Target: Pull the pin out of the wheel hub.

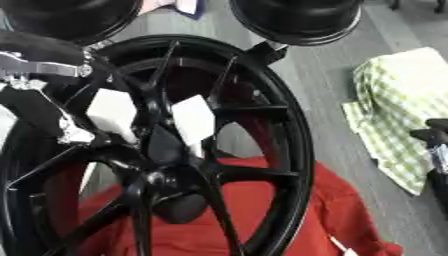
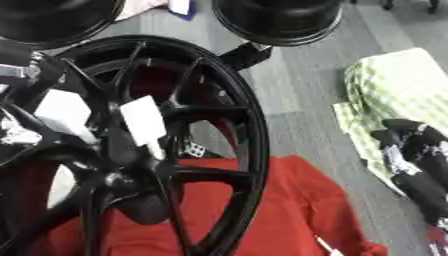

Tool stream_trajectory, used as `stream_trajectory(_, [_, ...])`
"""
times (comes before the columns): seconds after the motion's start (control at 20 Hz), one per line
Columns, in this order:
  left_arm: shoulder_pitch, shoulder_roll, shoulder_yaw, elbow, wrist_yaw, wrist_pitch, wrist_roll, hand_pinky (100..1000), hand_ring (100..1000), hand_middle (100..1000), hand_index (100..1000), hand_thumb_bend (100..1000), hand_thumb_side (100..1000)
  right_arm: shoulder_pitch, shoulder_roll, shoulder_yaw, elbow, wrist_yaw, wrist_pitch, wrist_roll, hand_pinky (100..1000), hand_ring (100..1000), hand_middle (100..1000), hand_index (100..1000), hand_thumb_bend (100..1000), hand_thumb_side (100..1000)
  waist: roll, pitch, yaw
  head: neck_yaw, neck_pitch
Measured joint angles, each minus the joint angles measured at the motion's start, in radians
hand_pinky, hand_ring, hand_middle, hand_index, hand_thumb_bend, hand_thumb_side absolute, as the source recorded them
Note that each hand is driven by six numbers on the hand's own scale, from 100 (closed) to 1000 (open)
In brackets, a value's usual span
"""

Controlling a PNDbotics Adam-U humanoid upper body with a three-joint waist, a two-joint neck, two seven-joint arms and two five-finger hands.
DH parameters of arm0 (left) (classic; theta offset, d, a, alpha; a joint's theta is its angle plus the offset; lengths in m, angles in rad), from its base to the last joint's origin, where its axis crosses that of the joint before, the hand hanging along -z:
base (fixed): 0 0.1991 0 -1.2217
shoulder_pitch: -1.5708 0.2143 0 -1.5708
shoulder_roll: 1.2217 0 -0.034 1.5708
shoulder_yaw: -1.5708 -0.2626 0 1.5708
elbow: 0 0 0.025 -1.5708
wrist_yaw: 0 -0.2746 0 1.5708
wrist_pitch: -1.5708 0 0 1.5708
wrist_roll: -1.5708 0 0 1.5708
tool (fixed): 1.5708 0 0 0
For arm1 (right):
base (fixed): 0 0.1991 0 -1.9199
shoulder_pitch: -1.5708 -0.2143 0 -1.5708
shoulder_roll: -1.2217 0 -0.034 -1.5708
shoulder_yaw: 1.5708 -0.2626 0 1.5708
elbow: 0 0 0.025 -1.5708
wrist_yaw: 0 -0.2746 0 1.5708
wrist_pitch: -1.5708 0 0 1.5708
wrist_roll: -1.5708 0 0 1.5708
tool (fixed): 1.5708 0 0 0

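Note:
A black multi-spoke wheel hub (image 1: 262, 100) stands tilted on a red cloth (image 1: 332, 200) and fills the left of both views. Two white blocks (image 1: 194, 119) sit on its spokes. The hub centre (image 1: 162, 177) is dark, with a black rounded part (image 1: 179, 207) just below it; I cannot make out a pin. My left arm comes in from the upper left, and my left hand (image 1: 72, 134) lies in front of the spokes beside the left block. My right hand (image 2: 409, 152) rests open at the right edge, away from the wheel and holding nothing.
Two more black wheels (image 1: 297, 20) stand at the top edge. A green checked cloth (image 1: 402, 100) lies on the grey floor to the right. A small checkered marker (image 2: 194, 149) shows through the spokes.

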State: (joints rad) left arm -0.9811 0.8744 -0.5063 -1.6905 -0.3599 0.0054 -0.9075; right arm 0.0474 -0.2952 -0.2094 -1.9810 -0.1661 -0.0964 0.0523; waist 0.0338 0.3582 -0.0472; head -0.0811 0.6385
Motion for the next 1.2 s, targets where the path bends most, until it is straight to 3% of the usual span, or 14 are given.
stream_trajectory(0.15, [0.0, -0.003, 0.005, -0.009, 0.02, 0.0, 0.0, 861, 840, 758, 864, 319, 523, -0.002, 0.0, 0.0, 0.0, 0.0, 0.001, 0.0, 884, 710, 532, 692, 100, 275, 0.0, 0.002, -0.001, 0.0, 0.0])
stream_trajectory(0.4, [0.0, -0.003, 0.008, -0.024, 0.044, 0.001, 0.0, 823, 771, 658, 793, 285, 445, -0.003, 0.001, 0.0, 0.0, 0.0, 0.004, 0.0, 885, 710, 532, 692, 100, 278, 0.001, 0.005, -0.002, -0.001, -0.005])
stream_trajectory(0.65, [0.0, -0.003, 0.013, -0.036, 0.04, 0.002, 0.0, 807, 742, 614, 751, 265, 387, -0.003, 0.001, 0.0, 0.0, 0.0, 0.007, -0.002, 886, 711, 532, 692, 100, 279, 0.002, 0.005, -0.003, -0.001, -0.008])
stream_trajectory(0.95, [0.0, -0.003, 0.024, -0.049, 0.036, 0.006, 0.001, 743, 616, 465, 569, 100, 284, -0.003, 0.002, 0.0, 0.0, 0.0, 0.012, -0.004, 887, 712, 533, 693, 100, 281, 0.003, 0.005, -0.003, -0.001, -0.008])
stream_trajectory(1.2, [0.0, -0.003, 0.031, -0.064, 0.057, 0.031, 0.009, 688, 538, 368, 460, 100, 139, -0.003, 0.003, 0.0, 0.0, 0.0, 0.013, -0.005, 888, 712, 533, 694, 100, 282, 0.001, 0.005, -0.002, -0.001, -0.008])
